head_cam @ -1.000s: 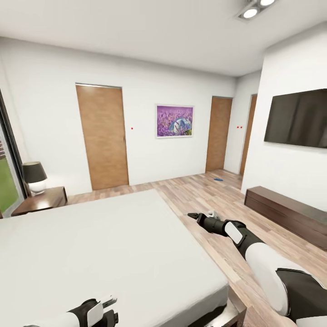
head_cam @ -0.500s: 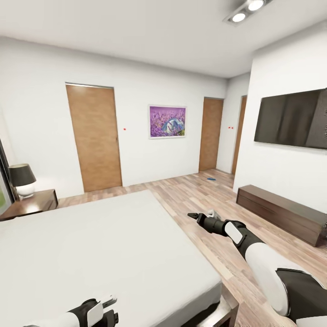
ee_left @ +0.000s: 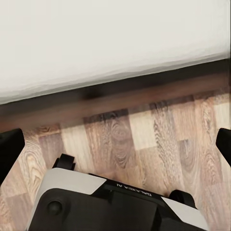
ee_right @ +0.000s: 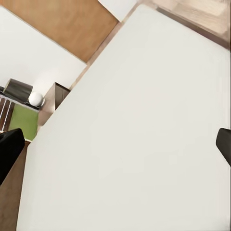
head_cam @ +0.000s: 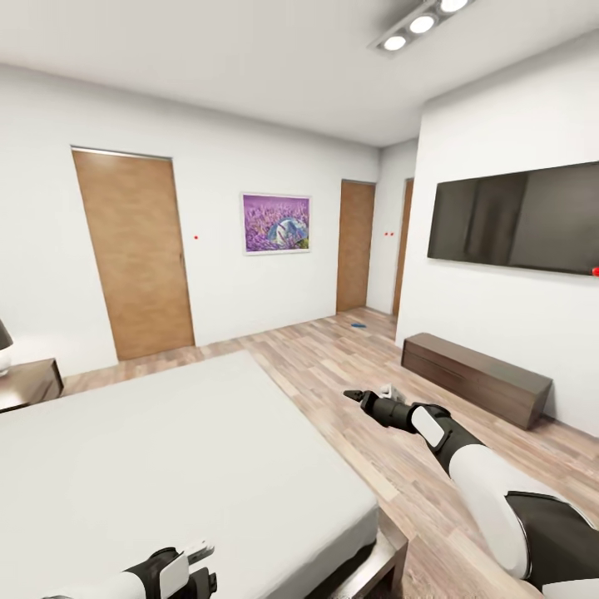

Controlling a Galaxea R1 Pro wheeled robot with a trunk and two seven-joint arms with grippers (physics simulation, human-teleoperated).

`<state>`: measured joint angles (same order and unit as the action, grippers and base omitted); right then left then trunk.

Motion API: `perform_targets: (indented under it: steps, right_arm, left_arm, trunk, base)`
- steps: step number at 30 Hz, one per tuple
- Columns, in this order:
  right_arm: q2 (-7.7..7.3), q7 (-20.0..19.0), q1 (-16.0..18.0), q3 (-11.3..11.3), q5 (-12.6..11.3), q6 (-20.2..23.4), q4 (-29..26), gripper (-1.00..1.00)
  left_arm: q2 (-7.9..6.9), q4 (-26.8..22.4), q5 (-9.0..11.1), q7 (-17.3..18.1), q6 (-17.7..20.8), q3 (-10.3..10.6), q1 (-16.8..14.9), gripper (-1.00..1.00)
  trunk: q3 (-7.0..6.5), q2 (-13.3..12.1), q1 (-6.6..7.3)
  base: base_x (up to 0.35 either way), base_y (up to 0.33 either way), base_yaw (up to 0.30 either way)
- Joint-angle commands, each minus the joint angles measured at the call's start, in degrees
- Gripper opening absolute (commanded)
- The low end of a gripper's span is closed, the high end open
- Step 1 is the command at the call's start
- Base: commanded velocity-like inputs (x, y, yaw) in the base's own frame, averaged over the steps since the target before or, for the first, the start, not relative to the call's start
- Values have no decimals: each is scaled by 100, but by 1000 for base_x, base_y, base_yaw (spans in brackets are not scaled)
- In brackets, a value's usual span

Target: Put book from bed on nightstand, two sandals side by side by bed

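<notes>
The bed point(head_cam: 158, 466) with its plain off-white mattress takes up the left of the head view. A dark nightstand point(head_cam: 29, 384) stands at its far left corner. The book is out of view. A small blue sandal point(head_cam: 358, 324) lies on the floor by the far doorway. My right gripper point(head_cam: 359, 396) hovers open over the floor beside the bed; its wrist view looks across the mattress point(ee_right: 134, 125) toward the nightstand point(ee_right: 50, 103). My left gripper point(head_cam: 204, 566) is low at the bed's near edge, open, above bed frame point(ee_left: 110, 94) and floor.
A low dark wood bench point(head_cam: 474, 378) runs along the right wall under a wall television point(head_cam: 516, 218). Two wooden doors point(head_cam: 133, 254) point(head_cam: 355, 245) and a purple picture point(head_cam: 276, 223) are on the far wall. Plank floor point(head_cam: 333, 366) lies between bed and bench. My base point(ee_left: 115, 202) is below the left gripper.
The whole view has swung to the right: nightstand, doors and picture slid left and the lamp is nearly out of frame. Both arms keep the same pose.
</notes>
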<state>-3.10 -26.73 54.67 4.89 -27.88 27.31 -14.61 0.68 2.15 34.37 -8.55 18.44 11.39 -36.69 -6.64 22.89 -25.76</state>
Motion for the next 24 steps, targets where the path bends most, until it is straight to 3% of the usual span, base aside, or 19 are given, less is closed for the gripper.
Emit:
perform_targets:
  steps: [1, 14, 24]
  right_arm:
    - [2, -8, 0, 47, -2, 49, -5, 100]
    - [1, -7, 0, 47, 1, 50, 1, 100]
    - [1, -8, 0, 47, -1, 47, 0, 100]
  left_arm:
    - [3, 7, 60, -15, 11, 47, -5, 100]
    - [3, 7, 61, -15, 11, 47, -5, 100]
    - [3, 5, 61, -15, 11, 47, -5, 100]
  trunk:
    - [2, 3, -2]
    - [2, 3, -2]
    - [2, 3, -2]
  base:
    - [0, 0, -296]
    - [0, 0, -295]
    - [0, 0, -108]
